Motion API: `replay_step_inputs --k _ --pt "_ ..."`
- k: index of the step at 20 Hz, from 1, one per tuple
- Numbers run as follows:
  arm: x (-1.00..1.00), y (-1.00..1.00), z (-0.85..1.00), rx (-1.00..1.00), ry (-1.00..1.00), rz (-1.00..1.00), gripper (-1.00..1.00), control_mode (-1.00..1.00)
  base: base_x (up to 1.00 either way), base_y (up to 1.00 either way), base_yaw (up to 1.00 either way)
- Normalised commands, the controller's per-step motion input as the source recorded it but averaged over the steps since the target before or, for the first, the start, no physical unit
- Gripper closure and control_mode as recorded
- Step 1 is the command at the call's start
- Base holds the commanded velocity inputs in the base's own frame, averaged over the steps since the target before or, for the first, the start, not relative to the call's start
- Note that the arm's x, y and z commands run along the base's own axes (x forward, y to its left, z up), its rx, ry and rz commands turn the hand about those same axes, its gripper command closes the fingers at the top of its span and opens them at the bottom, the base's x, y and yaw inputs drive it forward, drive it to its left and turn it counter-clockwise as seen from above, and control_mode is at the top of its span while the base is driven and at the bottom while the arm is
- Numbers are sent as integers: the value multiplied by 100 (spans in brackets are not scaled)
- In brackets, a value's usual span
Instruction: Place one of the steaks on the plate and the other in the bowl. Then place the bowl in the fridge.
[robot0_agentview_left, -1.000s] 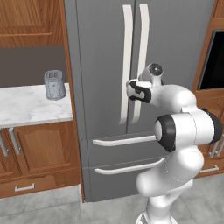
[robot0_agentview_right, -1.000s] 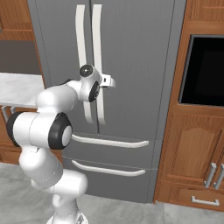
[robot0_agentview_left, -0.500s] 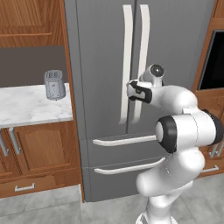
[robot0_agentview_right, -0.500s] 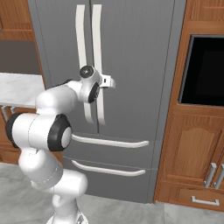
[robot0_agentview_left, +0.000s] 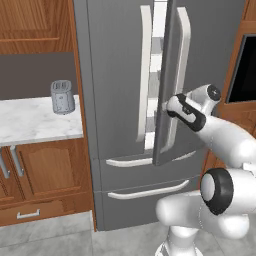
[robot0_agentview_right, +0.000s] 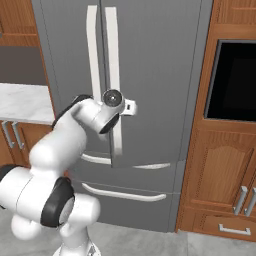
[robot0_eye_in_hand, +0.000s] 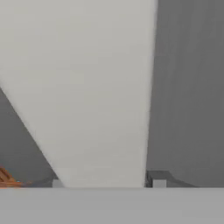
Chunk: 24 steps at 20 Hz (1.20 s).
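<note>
While the arm is reaching up from the lower right of the left base view, the tool (robot0_agentview_left: 169, 106) is sitting at the right-hand handle (robot0_agentview_left: 181, 75) of the fridge (robot0_agentview_left: 115, 75), low on that long pale bar. The right door is standing slightly ajar, and white inner shelves (robot0_agentview_left: 155, 85) are showing through the gap between the two doors. The left handle (robot0_agentview_left: 145, 70) is hanging flat against its shut door. To the left, a marble worktop (robot0_agentview_left: 30, 122) is carrying a small grey toaster (robot0_agentview_left: 62, 97), close to the fridge, with wooden cabinets (robot0_agentview_left: 40, 170) below it.

In the right base view, the arm is rising from the lower left and the tool (robot0_agentview_right: 128, 107) is pressing in beside the right handle (robot0_agentview_right: 114, 85) of the fridge (robot0_agentview_right: 165, 75). The door's lower edge is sticking out a little over the drawer front (robot0_agentview_right: 125, 192). A dark oven window (robot0_agentview_right: 231, 82) is sitting in the wooden wall unit to the right.

In the hand view, the pale handle (robot0_eye_in_hand: 96, 92) is running up between the two fingertips (robot0_eye_in_hand: 158, 183), which are sitting on either side of it with the grey door (robot0_eye_in_hand: 192, 87) behind. The tool is clamping around that handle.
</note>
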Motion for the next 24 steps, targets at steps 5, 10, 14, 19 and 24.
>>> replay_step_inputs --k 5,10,14,19,24 --pt "-100 -77 43 26 -6 23 100 -100 0 0 0" --pt "-100 -70 46 19 -9 20 100 -100 0 0 0" --pt "-100 -69 66 11 0 12 100 -100 0 0 0" --pt "-34 -32 9 2 6 3 100 -100 0 0 0" --pt "0 1 0 0 0 0 -100 -100 0 0 0"
